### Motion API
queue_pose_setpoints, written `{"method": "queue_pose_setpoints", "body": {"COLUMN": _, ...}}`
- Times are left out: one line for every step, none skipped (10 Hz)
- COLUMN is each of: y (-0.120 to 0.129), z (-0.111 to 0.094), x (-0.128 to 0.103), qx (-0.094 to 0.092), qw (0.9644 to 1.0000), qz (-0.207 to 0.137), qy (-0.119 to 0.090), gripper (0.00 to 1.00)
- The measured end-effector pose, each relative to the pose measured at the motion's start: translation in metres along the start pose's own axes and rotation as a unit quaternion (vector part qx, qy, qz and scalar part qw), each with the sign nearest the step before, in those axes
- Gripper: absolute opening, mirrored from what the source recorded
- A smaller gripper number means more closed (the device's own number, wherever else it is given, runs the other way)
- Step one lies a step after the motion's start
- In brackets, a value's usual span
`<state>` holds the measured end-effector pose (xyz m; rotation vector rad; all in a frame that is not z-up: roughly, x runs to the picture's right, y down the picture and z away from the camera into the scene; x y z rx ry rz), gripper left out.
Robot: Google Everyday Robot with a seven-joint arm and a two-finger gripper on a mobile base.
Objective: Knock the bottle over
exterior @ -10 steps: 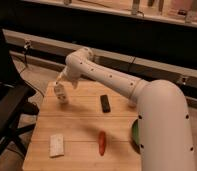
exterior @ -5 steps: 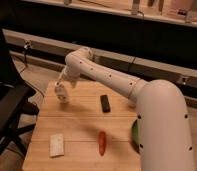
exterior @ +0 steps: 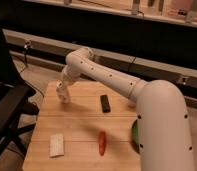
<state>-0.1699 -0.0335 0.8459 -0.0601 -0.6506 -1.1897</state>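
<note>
My gripper [exterior: 62,93] hangs from the white arm over the far left part of the wooden table [exterior: 82,125]. It points down and is well above the tabletop. A small pale upright shape right at the gripper's tip looks like the bottle [exterior: 65,96]. It merges with the gripper, so I cannot tell whether they touch. The arm's elbow [exterior: 80,61] is above and to the right of it.
A black oblong object [exterior: 105,103] lies mid-table to the right of the gripper. A red object [exterior: 101,142] and a white flat packet [exterior: 57,145] lie near the front. A green object [exterior: 135,135] shows beside the arm's base. A black chair [exterior: 7,107] stands to the left of the table.
The gripper has closed further at the pale shape. Nothing else on the table has moved.
</note>
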Motion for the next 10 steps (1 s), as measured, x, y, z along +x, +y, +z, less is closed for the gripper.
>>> {"method": "queue_pose_setpoints", "body": {"y": 0.001, "z": 0.0, "x": -0.002, "qx": 0.002, "qw": 1.0, "qz": -0.001, "qy": 0.0, "gripper": 0.16}}
{"method": "queue_pose_setpoints", "body": {"y": 0.003, "z": -0.002, "x": -0.003, "qx": 0.002, "qw": 1.0, "qz": -0.001, "qy": 0.0, "gripper": 0.08}}
{"method": "queue_pose_setpoints", "body": {"y": 0.008, "z": -0.004, "x": -0.002, "qx": 0.003, "qw": 1.0, "qz": 0.0, "qy": 0.001, "gripper": 0.01}}
{"method": "queue_pose_setpoints", "body": {"y": 0.01, "z": -0.005, "x": -0.001, "qx": 0.003, "qw": 1.0, "qz": 0.001, "qy": 0.002, "gripper": 0.0}}
{"method": "queue_pose_setpoints", "body": {"y": 0.009, "z": -0.005, "x": -0.002, "qx": 0.004, "qw": 1.0, "qz": 0.0, "qy": 0.001, "gripper": 0.0}}
{"method": "queue_pose_setpoints", "body": {"y": 0.008, "z": -0.004, "x": -0.004, "qx": 0.005, "qw": 1.0, "qz": -0.003, "qy": 0.0, "gripper": 0.0}}
{"method": "queue_pose_setpoints", "body": {"y": 0.012, "z": -0.005, "x": -0.004, "qx": 0.006, "qw": 1.0, "qz": -0.002, "qy": 0.0, "gripper": 0.0}}
{"method": "queue_pose_setpoints", "body": {"y": 0.014, "z": -0.005, "x": -0.002, "qx": 0.006, "qw": 1.0, "qz": -0.001, "qy": 0.0, "gripper": 0.0}}
{"method": "queue_pose_setpoints", "body": {"y": 0.014, "z": -0.005, "x": -0.002, "qx": 0.007, "qw": 1.0, "qz": -0.002, "qy": 0.0, "gripper": 0.0}}
{"method": "queue_pose_setpoints", "body": {"y": 0.012, "z": -0.003, "x": -0.002, "qx": 0.008, "qw": 1.0, "qz": -0.004, "qy": -0.001, "gripper": 0.0}}
